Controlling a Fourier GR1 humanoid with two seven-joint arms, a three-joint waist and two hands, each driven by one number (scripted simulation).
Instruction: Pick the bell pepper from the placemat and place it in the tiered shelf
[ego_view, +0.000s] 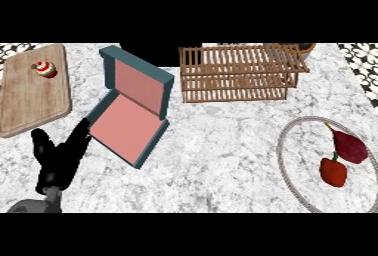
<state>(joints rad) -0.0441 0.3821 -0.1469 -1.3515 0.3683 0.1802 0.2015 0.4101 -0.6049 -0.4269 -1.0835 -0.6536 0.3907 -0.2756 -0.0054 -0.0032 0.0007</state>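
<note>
we see the red bell pepper (334, 171) lying on the round, grey-rimmed placemat (284, 165) at the near right of the marbled white counter (221, 150), just beside a darker maroon pepper-shaped vegetable (350, 146) that sits a little farther back on the same mat; the two look close to touching. nothing holds the red one yet.

the wooden slatted tiered shelf (238, 74) stands at the far side, right of centre, well apart from the mat, its open front turned toward us, which should let a hand slide the pepper in from the near side.

our left hand (60, 157) shows at the near left, released, black fingers straight and pointing up, resting beside the open teal box with a pink lining (127, 122). our right hand is not in view.

a pale wooden cutting board (33, 95) lies at the far left with a small red-and-white cupcake (46, 69) on it; both are out of the way.

we judge the task not yet begun: the pepper sits on the right, so the right hand seems the natural one to reach, and it must avoid nudging the maroon neighbour.
</note>
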